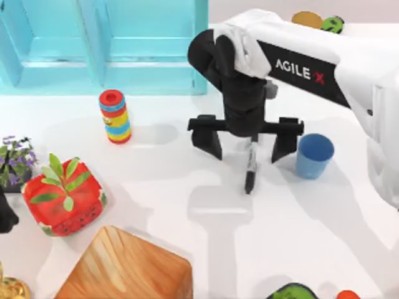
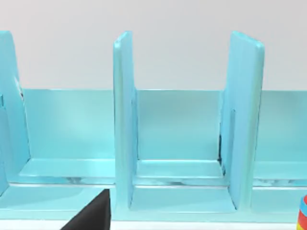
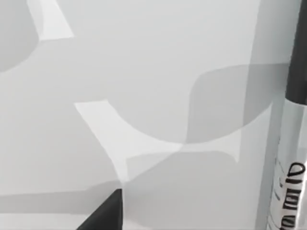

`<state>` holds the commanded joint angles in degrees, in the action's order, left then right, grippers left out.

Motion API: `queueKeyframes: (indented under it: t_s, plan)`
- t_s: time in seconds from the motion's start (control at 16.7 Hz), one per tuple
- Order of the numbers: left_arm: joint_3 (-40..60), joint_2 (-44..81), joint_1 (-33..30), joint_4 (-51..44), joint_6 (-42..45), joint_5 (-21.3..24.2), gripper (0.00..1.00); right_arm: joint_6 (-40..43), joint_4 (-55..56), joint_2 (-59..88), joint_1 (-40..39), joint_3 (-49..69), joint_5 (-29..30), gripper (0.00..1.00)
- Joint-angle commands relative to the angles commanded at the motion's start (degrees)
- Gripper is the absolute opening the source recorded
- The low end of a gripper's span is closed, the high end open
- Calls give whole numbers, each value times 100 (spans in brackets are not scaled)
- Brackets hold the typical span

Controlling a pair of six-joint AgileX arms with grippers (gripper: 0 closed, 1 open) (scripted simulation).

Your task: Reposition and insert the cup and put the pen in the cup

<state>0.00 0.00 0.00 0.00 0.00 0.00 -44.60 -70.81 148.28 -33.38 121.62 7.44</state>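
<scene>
The right end effector (image 1: 246, 144) hangs over the middle of the counter (image 1: 187, 205), its two black fingers (image 1: 206, 138) spread wide apart and gripping nothing. The pen (image 1: 250, 167) lies flat on the counter between those fingers, its length running toward the near edge, one end hidden under the wrist housing. In the right wrist view the pen (image 3: 290, 143) appears as a black barrel with a pale printed label band, resting on the white surface. The cup (image 1: 314, 156) stands upright just to the right of the right-hand finger, mouth up, apart from the pen.

Further left on the counter stands a striped ring stack (image 1: 115, 116). A red planter with green leaves (image 1: 62, 196) sits near the left edge, and a wooden block (image 1: 124, 268) lies at the near side. A light-blue shelf unit (image 1: 106, 43) lines the far left.

The left end effector (image 2: 91, 215) is parked facing the shelf unit (image 2: 182, 139); whether it is apart or together cannot be told.
</scene>
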Motion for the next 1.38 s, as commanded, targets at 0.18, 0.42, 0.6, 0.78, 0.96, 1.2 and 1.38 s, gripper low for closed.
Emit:
queueKeyframes:
  t_s: [0.18,0.42,0.6,0.78,0.96,1.2,1.38]
  plan:
    - [0,0,0,0,0,0,100,0,0,0,0,0,0,55]
    - [0,0,0,0,0,0,100,0,0,0,0,0,0,25]
    - [0,0,0,0,0,0,100,0,0,0,0,0,0,2]
    - [0,0,0,0,0,0,100,0,0,0,0,0,0,0]
    - [0,0,0,0,0,0,100,0,0,0,0,0,0,0]
    - [0,0,0,0,0,0,100,-174,30,-303,-71,186,-212,0]
    - [0,0,0,0,0,0,100,-367,-104,-681,-247,-179,-228,0]
